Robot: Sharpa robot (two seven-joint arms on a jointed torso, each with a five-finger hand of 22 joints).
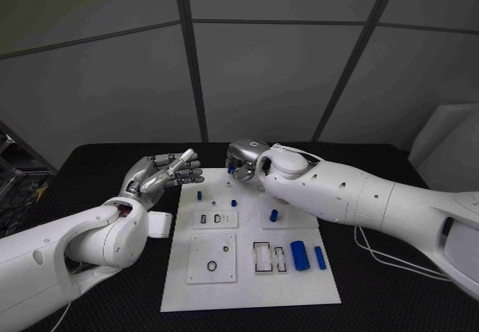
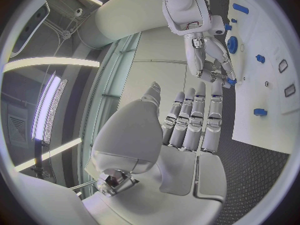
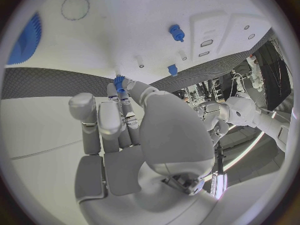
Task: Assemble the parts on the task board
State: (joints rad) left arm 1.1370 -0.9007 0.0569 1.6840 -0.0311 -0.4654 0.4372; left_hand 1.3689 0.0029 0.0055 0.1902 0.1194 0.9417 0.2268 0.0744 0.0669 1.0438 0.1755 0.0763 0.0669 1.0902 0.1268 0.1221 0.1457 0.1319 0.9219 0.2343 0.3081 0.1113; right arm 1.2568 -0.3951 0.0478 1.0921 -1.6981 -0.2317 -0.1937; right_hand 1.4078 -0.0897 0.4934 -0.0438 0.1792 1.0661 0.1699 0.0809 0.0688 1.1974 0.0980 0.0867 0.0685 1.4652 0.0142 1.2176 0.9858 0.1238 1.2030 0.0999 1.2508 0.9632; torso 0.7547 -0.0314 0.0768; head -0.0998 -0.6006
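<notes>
The white task board (image 1: 250, 290) lies in the middle of the black table. My right hand (image 1: 243, 163) hovers over the board's far edge and pinches a small blue part (image 3: 119, 81) at its fingertips; the part also shows in the head view (image 1: 232, 168) and in the left wrist view (image 2: 231, 80). My left hand (image 1: 165, 173) is raised just off the board's far left corner, fingers stretched out with nothing in them (image 2: 194, 120). Blue pegs (image 1: 199, 196) (image 1: 234, 203) (image 1: 273, 216) stand on the board's far half. Two larger blue cylinders (image 1: 297, 250) (image 1: 320, 257) lie near its right edge.
Two raised white plates (image 1: 214, 219) (image 1: 212, 257) with small slots and rings sit on the board's left half. Rectangular slots (image 1: 262, 256) open beside the cylinders. A thin cable (image 1: 389, 257) trails over the table to the board's right.
</notes>
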